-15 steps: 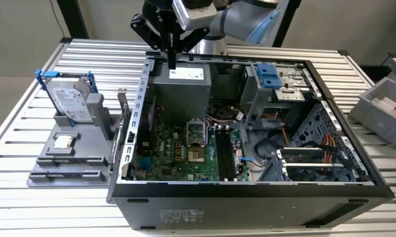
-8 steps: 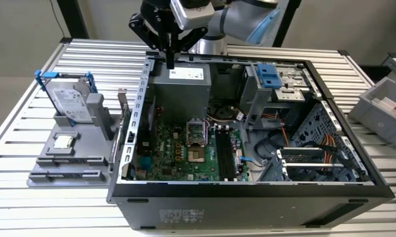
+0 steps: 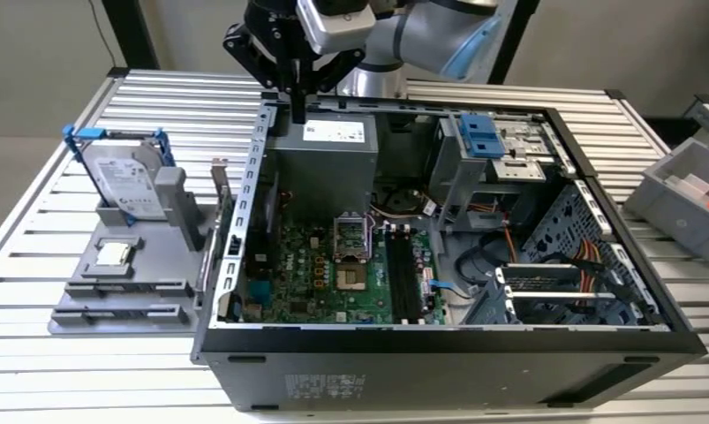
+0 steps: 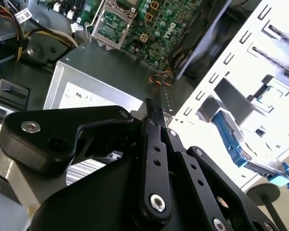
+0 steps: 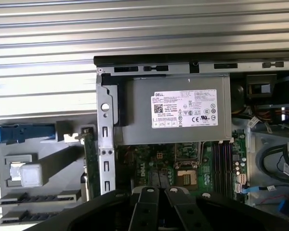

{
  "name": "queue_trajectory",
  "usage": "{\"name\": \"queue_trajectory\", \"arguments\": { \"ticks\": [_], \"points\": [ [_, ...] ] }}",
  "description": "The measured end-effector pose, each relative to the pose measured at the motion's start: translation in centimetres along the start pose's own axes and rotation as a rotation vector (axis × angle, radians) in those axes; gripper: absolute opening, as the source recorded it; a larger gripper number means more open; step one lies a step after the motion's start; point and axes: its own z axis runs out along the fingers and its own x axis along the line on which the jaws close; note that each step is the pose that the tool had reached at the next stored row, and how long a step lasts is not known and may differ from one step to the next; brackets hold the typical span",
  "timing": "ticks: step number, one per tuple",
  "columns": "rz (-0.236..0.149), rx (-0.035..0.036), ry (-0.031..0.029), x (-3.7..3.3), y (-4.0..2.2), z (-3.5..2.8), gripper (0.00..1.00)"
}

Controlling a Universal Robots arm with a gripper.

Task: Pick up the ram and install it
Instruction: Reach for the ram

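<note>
**No ram in the fixture (image 3: 89,265); gripper (image 3: 297,111) empty**

From the exterior view's left: the hard drive (image 3: 128,177) stands in the grey fixture; an expansion card stands just beside the case (image 3: 448,362) wall; the gripper hangs above the power supply (image 3: 325,163), fingers pressed together, holding nothing.
</note>
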Motion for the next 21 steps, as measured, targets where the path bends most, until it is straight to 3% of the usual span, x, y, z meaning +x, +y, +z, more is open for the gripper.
{"name": "queue_trajectory", "arguments": {
  "ticks": [21],
  "points": [
    [0.0,0.0001,0.0004,1.62,-0.11,-0.03,0.0]
  ]
}}
